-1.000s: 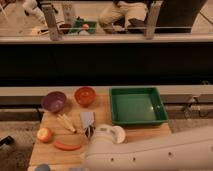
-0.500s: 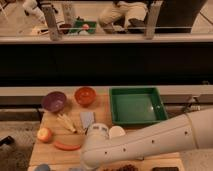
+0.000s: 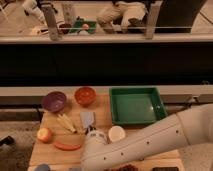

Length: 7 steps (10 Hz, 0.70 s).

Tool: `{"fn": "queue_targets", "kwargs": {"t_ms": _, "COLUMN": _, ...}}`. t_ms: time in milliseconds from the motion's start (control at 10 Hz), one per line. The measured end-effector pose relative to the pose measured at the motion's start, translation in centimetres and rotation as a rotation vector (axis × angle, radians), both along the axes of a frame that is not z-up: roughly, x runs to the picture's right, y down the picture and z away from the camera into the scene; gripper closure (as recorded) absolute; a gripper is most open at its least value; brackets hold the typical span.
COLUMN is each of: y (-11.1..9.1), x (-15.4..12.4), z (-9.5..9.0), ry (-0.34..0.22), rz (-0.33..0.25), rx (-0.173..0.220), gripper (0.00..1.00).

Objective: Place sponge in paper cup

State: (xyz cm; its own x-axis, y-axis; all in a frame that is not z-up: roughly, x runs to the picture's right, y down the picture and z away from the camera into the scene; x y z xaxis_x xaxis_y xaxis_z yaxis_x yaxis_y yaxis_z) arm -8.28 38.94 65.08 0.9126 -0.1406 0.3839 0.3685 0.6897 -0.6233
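Though low, gripper [image 3: 92,133] away from paper cup [image 3: 116,133].

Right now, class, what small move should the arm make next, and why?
Probably swing the gripper, low past the picture's bottom edge, left toward the sponge at the front-left corner of the board. The sponge lies apart from it, so grasping must come before the paper cup beside the arm.

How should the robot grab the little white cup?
Probably by its rim, coming straight down from above: the cup stands upright, mouth open upward, and the arm lies close along its lower side. The pincer is at the arm's end, out of view past the picture's bottom edge.
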Motion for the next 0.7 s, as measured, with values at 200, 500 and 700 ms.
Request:
{"fn": "queue_targets", "kwargs": {"t_ms": 200, "y": 0.3, "x": -0.4, "z": 0.1, "ry": -0.007, "rz": 0.001, "rx": -0.002, "gripper": 0.2}}
{"fn": "queue_targets", "kwargs": {"t_ms": 500, "y": 0.8, "x": -1.3, "z": 0.0, "ry": -0.04, "rz": 0.015, "rx": -0.017, "gripper": 0.2}}
{"fn": "queue_targets", "kwargs": {"t_ms": 700, "y": 1.1, "x": -1.6, "z": 0.2, "ry": -0.074, "rz": 0.026, "rx": -0.03, "gripper": 0.2}}
